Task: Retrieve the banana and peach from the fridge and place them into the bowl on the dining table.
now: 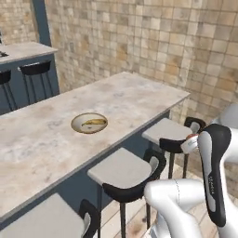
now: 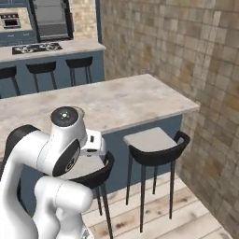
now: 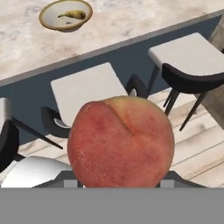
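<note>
A large orange-red peach (image 3: 120, 142) sits between my gripper's fingers, close to the hand camera and hiding the fingertips. In the left base view my gripper (image 1: 189, 143) hangs over the stools beside the dining table (image 1: 135, 95), with a sliver of the peach (image 1: 192, 136) showing at its tip. The beige bowl (image 1: 77, 127) rests on the table top, well to the left of the gripper, and the yellow banana (image 1: 94, 122) lies inside it. From the hand, the bowl (image 3: 47, 22) and banana (image 3: 73, 15) appear at the upper left. The fridge is in view at the top of the right base view.
Black-backed stools (image 1: 124, 173) (image 1: 168, 132) (image 2: 151, 142) line the table's near side, right under the gripper. A brick wall (image 1: 162, 37) closes the table's far end. An island with a cooktop (image 2: 37, 49) and more stools stands beyond. Wooden floor (image 3: 197, 144) lies below.
</note>
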Tool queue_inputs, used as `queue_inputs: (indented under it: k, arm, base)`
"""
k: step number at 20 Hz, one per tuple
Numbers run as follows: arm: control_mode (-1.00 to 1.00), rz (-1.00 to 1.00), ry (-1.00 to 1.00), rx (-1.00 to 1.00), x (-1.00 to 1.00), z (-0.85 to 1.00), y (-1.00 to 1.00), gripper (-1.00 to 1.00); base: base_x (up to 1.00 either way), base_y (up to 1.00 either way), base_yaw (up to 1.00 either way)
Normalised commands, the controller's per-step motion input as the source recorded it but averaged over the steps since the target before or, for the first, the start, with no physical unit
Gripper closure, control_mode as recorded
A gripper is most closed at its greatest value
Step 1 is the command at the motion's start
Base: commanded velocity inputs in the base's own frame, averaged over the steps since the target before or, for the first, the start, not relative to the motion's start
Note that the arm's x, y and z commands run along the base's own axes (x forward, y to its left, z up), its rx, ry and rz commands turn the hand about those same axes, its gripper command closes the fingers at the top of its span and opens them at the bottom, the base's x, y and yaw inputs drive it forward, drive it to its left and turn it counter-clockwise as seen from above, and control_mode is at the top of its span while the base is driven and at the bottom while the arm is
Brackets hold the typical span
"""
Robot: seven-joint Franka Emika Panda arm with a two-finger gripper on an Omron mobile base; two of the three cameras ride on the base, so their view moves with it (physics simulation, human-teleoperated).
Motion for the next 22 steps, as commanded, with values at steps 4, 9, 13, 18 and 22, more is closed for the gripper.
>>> queue_inputs:
  k: [4, 9, 13, 18, 22]
  arm:
    - [1.0, 0.0, 0.0, 0.0, 0.0, 0.0, 0.0, 1.0]
    - [1.0, 0.0, 0.0, 0.0, 0.0, 0.0, 0.0, 1.0]
    - [1.0, 0.0, 0.0, 0.0, 0.0, 0.0, 0.0, 1.0]
    - [1.0, 0.0, 0.0, 0.0, 0.0, 0.0, 0.0, 1.0]
    - [1.0, 0.0, 0.0, 0.0, 0.0, 0.0, 0.0, 1.0]
  base:
    - [1.0, -0.46, 0.58]
    - [1.0, -0.48, 0.55]
    - [1.0, -0.36, 0.49]
    - [1.0, -0.17, 0.44]
    - [1.0, -0.23, 0.42]
